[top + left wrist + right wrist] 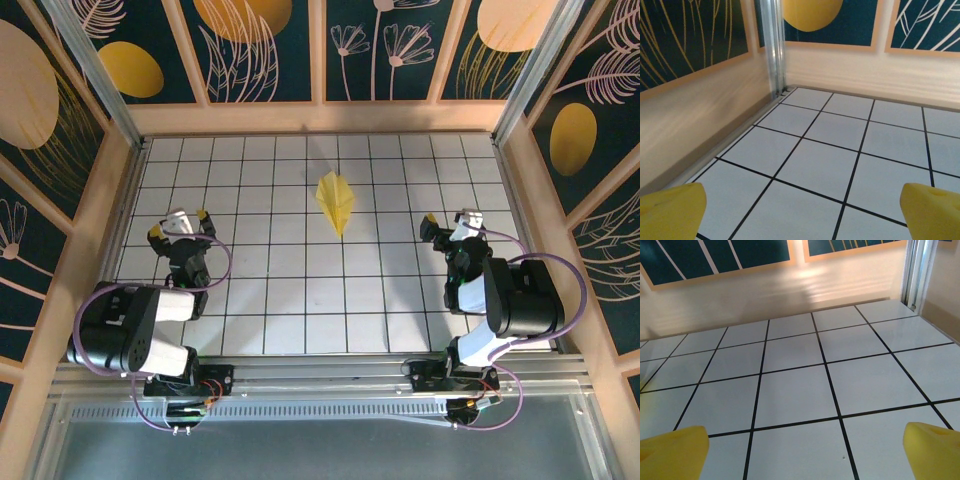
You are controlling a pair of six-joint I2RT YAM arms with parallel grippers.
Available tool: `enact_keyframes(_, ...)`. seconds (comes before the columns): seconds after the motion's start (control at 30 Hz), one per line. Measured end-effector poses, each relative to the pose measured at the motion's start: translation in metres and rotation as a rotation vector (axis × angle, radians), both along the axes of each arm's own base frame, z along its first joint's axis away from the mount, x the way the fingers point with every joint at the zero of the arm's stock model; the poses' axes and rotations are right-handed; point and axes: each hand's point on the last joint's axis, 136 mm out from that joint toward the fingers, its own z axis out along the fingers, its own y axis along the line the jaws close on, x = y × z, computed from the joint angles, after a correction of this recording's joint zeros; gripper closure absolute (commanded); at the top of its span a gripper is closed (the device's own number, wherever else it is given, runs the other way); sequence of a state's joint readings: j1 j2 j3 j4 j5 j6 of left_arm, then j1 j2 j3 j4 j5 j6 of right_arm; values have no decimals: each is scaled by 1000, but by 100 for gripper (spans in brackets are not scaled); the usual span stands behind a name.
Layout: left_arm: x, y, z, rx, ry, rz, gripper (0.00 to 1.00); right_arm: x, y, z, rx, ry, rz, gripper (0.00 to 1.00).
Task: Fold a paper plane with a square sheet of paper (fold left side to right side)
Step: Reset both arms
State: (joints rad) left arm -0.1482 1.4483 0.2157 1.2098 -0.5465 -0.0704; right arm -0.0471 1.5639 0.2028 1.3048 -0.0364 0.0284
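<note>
A yellow paper plane point(335, 201), a narrow creased dart pointing toward the near edge, lies on the white grid table point(300, 300) in the middle of the far half. My left gripper point(181, 228) stands open at the left side, about five tiles left of the plane and a little nearer. Its yellow fingertips point(670, 212) sit wide apart with bare tiles between them. My right gripper point(452, 226) stands open at the right side, about four tiles right of the plane. Only tiles show between its fingertips point(932, 450).
Wooden walls with dark floral panels point(260, 50) enclose the table on three sides. A metal post point(772, 45) stands in the far left corner and another post point(915, 270) in the far right corner. Purple cables point(90, 320) loop beside both arm bases.
</note>
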Motion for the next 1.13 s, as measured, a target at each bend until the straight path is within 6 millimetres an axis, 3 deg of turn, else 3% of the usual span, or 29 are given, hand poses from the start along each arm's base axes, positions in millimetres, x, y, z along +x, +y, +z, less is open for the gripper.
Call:
enact_keyframes(0.27, -22, -6, -6, 6, -50, -74, 1, 0, 0, 0, 0, 0, 0, 1)
enact_keyframes(0.4, -23, -10, -15, 16, -37, -103, 1, 0, 0, 0, 0, 0, 2, 1)
enact_keyframes(0.53, -8, -9, -7, 11, -46, -100, 1, 0, 2, 0, 1, 0, 10, 1)
enact_keyframes(0.67, 12, 6, 5, -21, -67, -75, 1, 0, 2, 0, 2, 0, 11, 1)
enact_keyframes(1.13, 12, 4, -7, -41, -17, -94, 1, 0, 2, 0, 2, 0, 11, 1)
